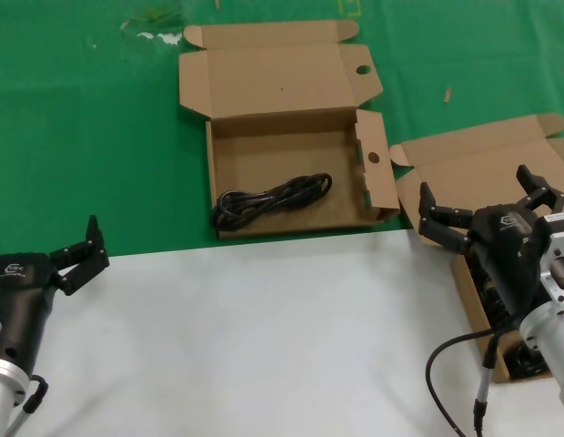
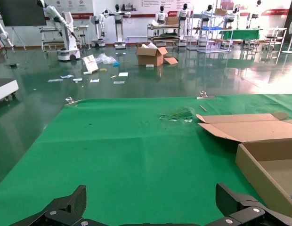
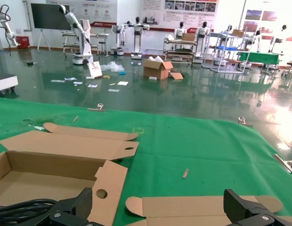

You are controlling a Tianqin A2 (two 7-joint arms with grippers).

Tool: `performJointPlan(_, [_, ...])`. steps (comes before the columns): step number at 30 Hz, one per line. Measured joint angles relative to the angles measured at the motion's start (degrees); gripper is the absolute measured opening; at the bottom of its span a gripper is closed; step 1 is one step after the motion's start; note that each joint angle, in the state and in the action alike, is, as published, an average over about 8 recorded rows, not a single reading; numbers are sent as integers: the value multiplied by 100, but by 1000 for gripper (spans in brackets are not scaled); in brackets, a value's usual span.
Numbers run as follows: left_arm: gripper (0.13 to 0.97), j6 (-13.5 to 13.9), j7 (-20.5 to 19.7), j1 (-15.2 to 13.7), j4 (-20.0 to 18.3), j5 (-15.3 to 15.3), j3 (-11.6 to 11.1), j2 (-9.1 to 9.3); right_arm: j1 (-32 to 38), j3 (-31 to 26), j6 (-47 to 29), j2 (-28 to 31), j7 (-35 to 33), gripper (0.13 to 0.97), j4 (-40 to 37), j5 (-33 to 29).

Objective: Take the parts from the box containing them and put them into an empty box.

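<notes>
The box with the plain, round-tabbed lid [image 1: 487,146] stands open at the right edge, and dark parts [image 1: 526,364] show inside it, mostly hidden by my arm. My right gripper [image 1: 478,187] hovers open over this box with nothing between its fingers. In the middle stands the wide shallow box [image 1: 291,137] with round holes in its flaps. A coiled black cable [image 1: 273,198] lies on its floor. The right wrist view shows that cable [image 3: 19,209] and the plain lid [image 3: 193,207] beyond my right gripper [image 3: 160,207]. My left gripper [image 1: 82,253] waits open at the near left.
A white sheet [image 1: 264,337] covers the near half of the table, and a green mat [image 1: 82,137] covers the far half. In the left wrist view my left gripper [image 2: 150,207] faces bare mat, with the shallow box's wall [image 2: 263,174] to one side. Small scraps [image 1: 448,93] lie on the mat.
</notes>
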Motion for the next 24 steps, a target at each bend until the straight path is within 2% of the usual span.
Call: performJointPlan(24, [966, 0, 0, 0, 0, 0, 0, 0, 0, 0, 0, 0, 0, 966, 0, 0])
